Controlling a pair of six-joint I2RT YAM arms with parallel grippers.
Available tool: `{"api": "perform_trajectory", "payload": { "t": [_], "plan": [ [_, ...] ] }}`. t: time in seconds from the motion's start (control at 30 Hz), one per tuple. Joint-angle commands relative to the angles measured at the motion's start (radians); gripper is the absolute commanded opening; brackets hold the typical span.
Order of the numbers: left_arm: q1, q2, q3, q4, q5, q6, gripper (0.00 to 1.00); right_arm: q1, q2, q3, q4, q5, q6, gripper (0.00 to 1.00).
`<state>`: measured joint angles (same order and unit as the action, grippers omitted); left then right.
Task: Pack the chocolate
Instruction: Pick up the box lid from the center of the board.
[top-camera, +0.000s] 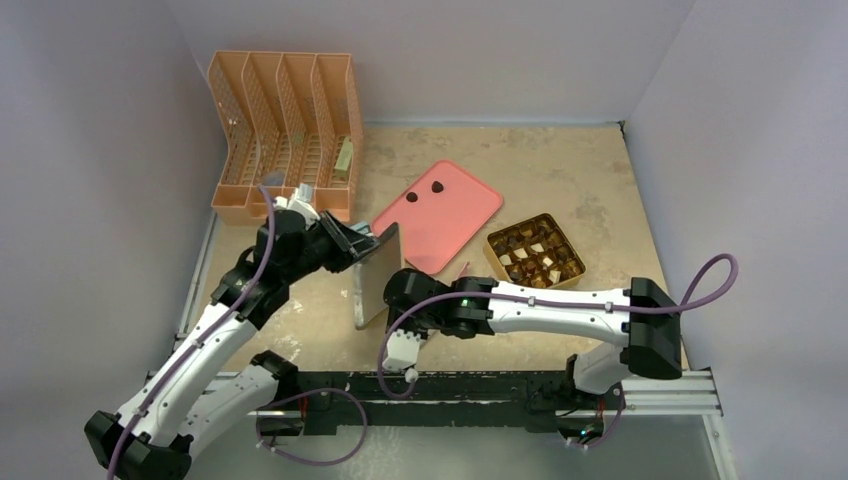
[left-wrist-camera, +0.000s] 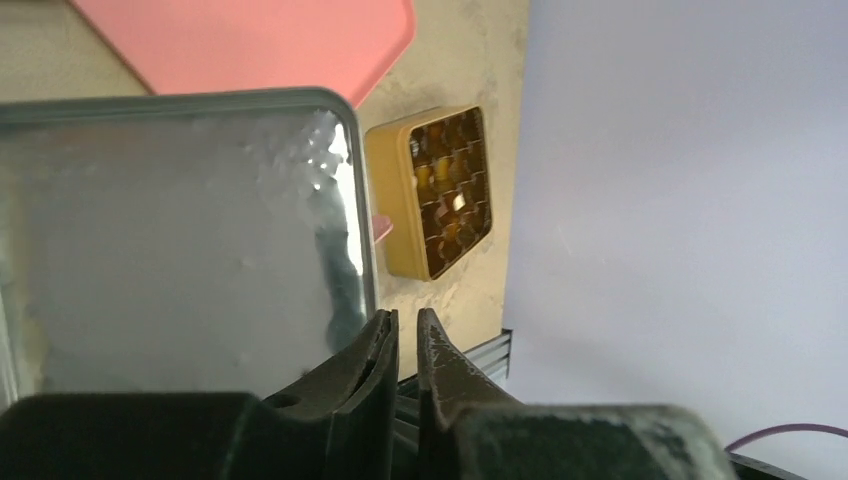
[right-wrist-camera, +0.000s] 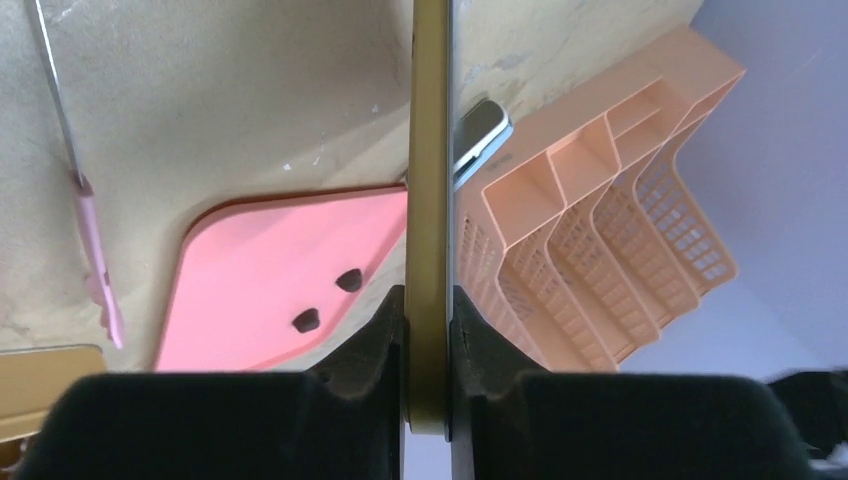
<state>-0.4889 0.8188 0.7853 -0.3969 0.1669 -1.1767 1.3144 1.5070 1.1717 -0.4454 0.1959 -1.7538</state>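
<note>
Risk of slip: thin square metal lid (top-camera: 375, 275), gold outside, dull silver inside, upright between two arms
Left gripper (top-camera: 358, 240) is opening and empty, just off the lid's edge; right gripper (right-wrist-camera: 428, 300) is clamped on the gold side edge; smooth tin can twist or drop if that hold loosens; lowered crooked, it may jam on the gold gridded box (top-camera: 503, 263); most small brown and cream chocolate (top-camera: 535, 252) sits in its cells; two dark round pieces (top-camera: 436, 187) lie on the glossy pink plastic tray (top-camera: 460, 215), so closing now would leave them out.
</note>
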Motion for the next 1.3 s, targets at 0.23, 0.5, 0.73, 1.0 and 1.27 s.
{"api": "perform_trajectory", "payload": {
  "t": [0.23,0.5,0.73,1.0,1.27],
  "plan": [
    [0.0,0.015,0.589,-0.304,-0.317,0.445,0.47,-0.02,-0.043,0.065,0.072,-0.069,0.578,0.0],
    [0.001,-0.041,0.686,-0.276,-0.285,0.595,0.52,-0.176,-0.103,0.087,0.272,-0.293,1.113,0.0],
    [0.0,-0.048,0.637,-0.277,-0.221,0.595,0.57,-0.422,-0.25,0.019,0.499,-0.424,1.6,0.0],
    [0.001,-0.068,0.312,0.154,0.049,0.24,0.57,-0.722,-0.339,-0.011,0.605,-0.518,2.069,0.0],
    [0.001,-0.028,0.135,0.504,0.009,-0.012,0.61,-0.858,-0.558,-0.274,1.001,-0.569,2.461,0.0]
  ]
}}
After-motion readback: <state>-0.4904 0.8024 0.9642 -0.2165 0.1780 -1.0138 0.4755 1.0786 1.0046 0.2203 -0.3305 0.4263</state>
